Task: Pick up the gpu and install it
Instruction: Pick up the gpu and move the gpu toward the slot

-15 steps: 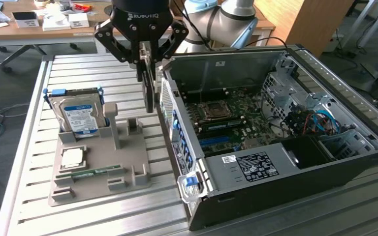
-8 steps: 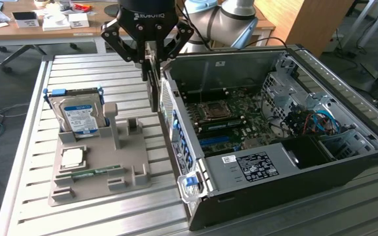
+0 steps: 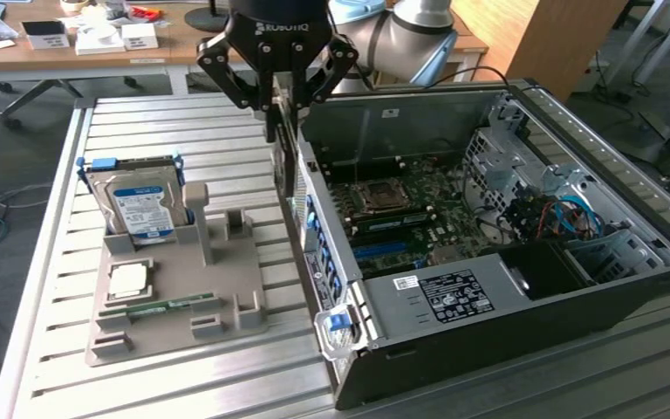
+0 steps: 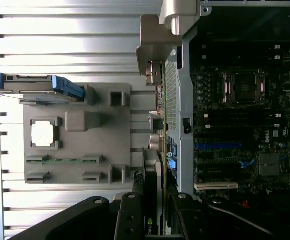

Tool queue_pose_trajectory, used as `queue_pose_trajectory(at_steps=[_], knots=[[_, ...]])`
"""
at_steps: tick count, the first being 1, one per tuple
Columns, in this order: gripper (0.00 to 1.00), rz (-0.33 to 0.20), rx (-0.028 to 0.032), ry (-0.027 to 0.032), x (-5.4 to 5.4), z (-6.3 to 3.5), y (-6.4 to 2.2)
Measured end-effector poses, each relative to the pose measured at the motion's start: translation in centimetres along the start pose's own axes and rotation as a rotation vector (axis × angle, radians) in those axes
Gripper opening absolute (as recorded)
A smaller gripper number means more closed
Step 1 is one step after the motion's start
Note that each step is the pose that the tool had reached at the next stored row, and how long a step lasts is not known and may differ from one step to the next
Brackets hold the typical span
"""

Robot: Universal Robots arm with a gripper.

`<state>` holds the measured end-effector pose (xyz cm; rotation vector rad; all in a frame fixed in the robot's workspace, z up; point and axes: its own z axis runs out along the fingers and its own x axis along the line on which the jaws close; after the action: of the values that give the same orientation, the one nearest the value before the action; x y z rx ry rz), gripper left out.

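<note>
My gripper (image 3: 276, 106) hangs over the rear wall of the open computer case (image 3: 614, 288) and is shut on the gpu (image 3: 276, 140). The card hangs edge-on below the fingers, just outside the case's rear panel. In the wrist view the gpu (image 4: 153, 165) runs as a thin dark strip from between my gripper's (image 4: 153, 220) black fingers (image 4: 130, 215) toward its silver end bracket (image 4: 157, 40). It lies alongside the case's perforated rear panel (image 4: 172, 100). The motherboard (image 3: 417, 209) lies inside the case with its blue slot (image 4: 217, 146) and white slot (image 4: 214, 186) bare.
A grey parts fixture (image 3: 224, 305) sits on the slatted metal table at the exterior view's left of the case. It carries a hard drive (image 3: 137, 205) standing on edge, a square processor (image 3: 129, 279) and a narrow memory stick (image 3: 154, 308). Desks with clutter stand behind.
</note>
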<state>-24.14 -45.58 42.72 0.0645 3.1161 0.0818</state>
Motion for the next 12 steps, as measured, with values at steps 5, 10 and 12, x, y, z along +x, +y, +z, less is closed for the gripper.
queue_pose_trajectory(at_steps=[5,10,12], knots=[[0.27,0.000,-0.0001,0.0000,-1.1,0.03,0.05],[0.27,0.000,-0.0001,0.0001,-2.1,0.05,0.09],[0.27,0.000,-0.0001,0.0000,-2.5,0.06,0.10]])
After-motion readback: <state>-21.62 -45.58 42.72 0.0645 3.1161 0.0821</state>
